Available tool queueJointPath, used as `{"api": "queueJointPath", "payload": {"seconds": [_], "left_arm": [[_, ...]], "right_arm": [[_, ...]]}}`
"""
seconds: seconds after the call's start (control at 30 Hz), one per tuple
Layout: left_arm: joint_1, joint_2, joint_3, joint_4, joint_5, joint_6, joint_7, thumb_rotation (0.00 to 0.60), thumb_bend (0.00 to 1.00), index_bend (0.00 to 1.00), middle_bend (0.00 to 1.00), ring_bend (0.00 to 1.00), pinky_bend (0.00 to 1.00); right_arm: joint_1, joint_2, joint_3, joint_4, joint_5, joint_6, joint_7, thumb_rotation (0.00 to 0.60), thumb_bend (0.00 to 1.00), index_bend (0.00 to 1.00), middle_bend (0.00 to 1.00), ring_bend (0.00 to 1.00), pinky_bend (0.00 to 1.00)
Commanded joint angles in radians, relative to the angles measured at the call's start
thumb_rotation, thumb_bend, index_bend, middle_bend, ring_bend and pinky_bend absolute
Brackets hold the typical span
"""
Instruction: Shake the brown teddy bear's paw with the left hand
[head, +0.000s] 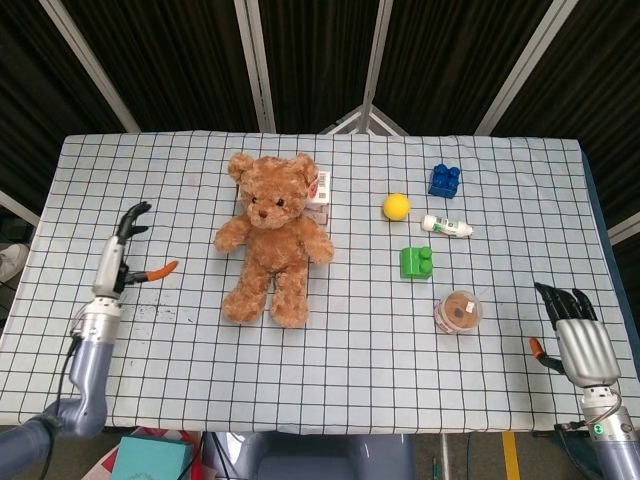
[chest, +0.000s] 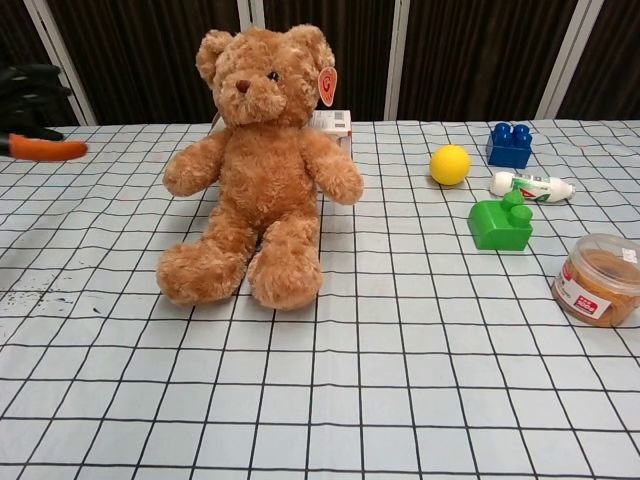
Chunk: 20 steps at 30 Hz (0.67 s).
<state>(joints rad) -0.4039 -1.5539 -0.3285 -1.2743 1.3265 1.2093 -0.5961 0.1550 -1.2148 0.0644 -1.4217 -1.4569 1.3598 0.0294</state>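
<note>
Left hand (head: 122, 255) sits at the left edge of the head view, well apart from the brown teddy bear (head: 268, 238). Its fingers (head: 132, 216) are spread and hold nothing; the orange-tipped thumb (head: 160, 270) points toward the bear. In the chest view only the dark fingertips and the orange thumb tip show at the upper left corner.

The bear sits upright at centre-left of the table (head: 330, 360), leaning against a small white box (head: 318, 190) behind it. The paw (head: 227, 238) nearest your left hand juts out to the left of the bear's body, free of the table and of anything else.

Judgement: the paw is not held now, so either the shake is finished or a fresh approach is needed; the frames alone do not settle which.

If you go in again:
- Come at the paw level, from the left of frame, thumb under and fingers over.
- Close on the paw's end, not the arm near the shoulder; plush compresses, so expect a soft grip.
- Keep the shake small and vertical. The bear is light and only propped, so a sideways pull will likely topple it.

Right hand (head: 578, 338) rests at the lower right of the head view, fingers extended, empty, near the round tub (head: 459, 311). Leave it parked.
</note>
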Motion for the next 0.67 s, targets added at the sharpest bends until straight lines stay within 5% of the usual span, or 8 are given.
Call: {"api": "queueJointPath", "payload": {"seconds": [0.03,0.33,0.67], "left_arm": [[0.114,0.066,0.076,0.007,0.086,0.176,0.135,0.600,0.24,0.10,0.10,0.00,0.19],[0.189,0.061,0.128,0.107,0.151,0.362,0.364,0.600,0.24,0.15,0.11,0.00,0.19],[0.209,0.124,0.136,0.053,0.086,0.309,0.476,0.600,0.24,0.18,0.12,0.00,0.19]], "right_arm": [[0.004,-0.036,0.009,0.056,-0.027,0.033,0.012,0.600,0.37,0.05,0.14,0.13,0.07],[0.000,-0.081,0.014,0.135,-0.067,0.099,0.032,0.600,0.37,0.05,0.14,0.13,0.07],[-0.003,-0.077,0.016,0.118,-0.080,0.128,-0.005,0.600,0.37,0.05,0.14,0.13,0.07]]}}
